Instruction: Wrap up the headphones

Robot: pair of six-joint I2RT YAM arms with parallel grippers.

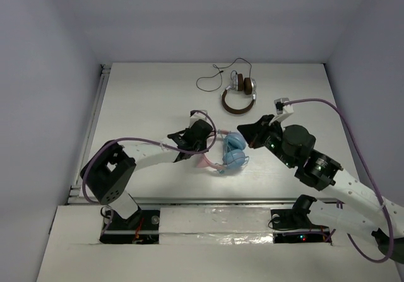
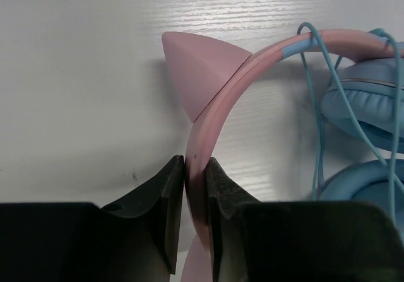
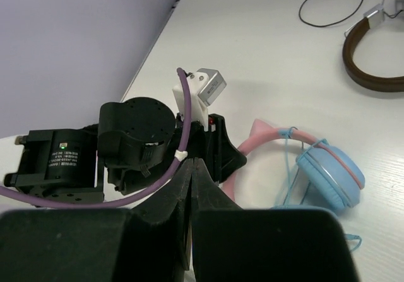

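The headphones (image 1: 233, 154) lie on the table's middle, two light blue cups (image 2: 365, 108) stacked at the right and the pink headband (image 2: 211, 115), with a cat ear, arching left. The thin light blue cable (image 2: 317, 105) loops over the headband near the cups. My left gripper (image 2: 194, 166) is shut on the headband's left side; it also shows in the top view (image 1: 203, 149). My right gripper (image 1: 243, 131) is just up and right of the cups, jaws pressed together with nothing seen between them (image 3: 191, 163). The right wrist view shows the cups (image 3: 331, 180) and headband (image 3: 270, 138).
Brown headphones (image 1: 238, 97) with white-sided cups and a dark cable lie at the back of the table; they also show in the right wrist view (image 3: 371, 61). A rail runs along the table's left edge (image 1: 95, 115).
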